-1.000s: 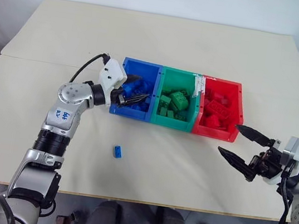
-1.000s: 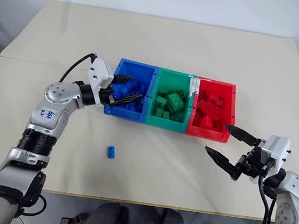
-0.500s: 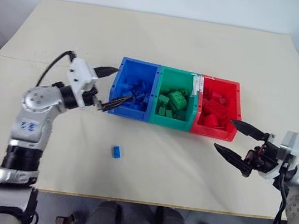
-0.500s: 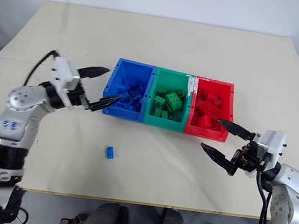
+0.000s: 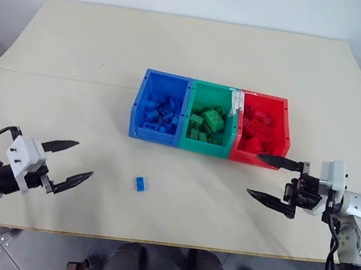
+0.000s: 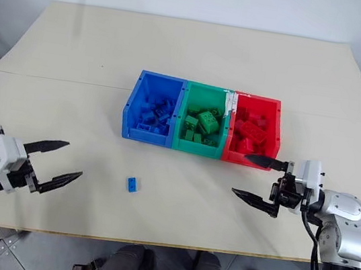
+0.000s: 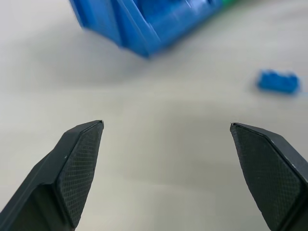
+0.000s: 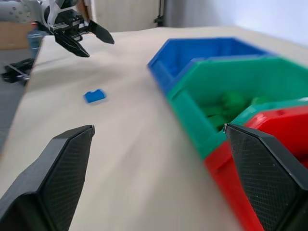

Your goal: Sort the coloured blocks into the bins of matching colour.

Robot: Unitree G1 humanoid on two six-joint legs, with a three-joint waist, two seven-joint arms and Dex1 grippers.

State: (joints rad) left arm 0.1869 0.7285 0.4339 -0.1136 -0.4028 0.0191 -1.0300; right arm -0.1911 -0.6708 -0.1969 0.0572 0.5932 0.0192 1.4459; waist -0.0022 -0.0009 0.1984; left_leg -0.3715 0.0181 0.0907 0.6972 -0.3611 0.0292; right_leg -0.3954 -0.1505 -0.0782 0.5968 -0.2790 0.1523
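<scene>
- Pale tabletop (image 5: 79, 38) against a white wall, nearly bare.
- On it, alone toward the near edge: one small blue block (image 5: 141, 183), lying flat, well apart from the bins.
- Farther back, mid-table: blue bin (image 5: 137, 105), green bin (image 5: 195, 93) and red bin (image 5: 286, 130) in a touching row, each already holding bricks of its own colour (a loose heap in each, too jumbled to count).
- Changed since a second ago: left gripper (image 5: 68, 161), then poised over the blue bin with jaws partly closed, now pulled back to the near left corner of the tabletop, jaws spread wide and empty. Looks like a drop just finished.
- Blue block not shifted in that time.
- Right gripper (image 5: 272, 179) near the red bin's front corner as before, now turned to point across the table, jaws wide apart, nothing between them.
- Meaning for the task: probably one block left to sort, and the left gripper the nearer to it; next call likely a reach inward and down onto it, then a carry to the blue bin.
</scene>
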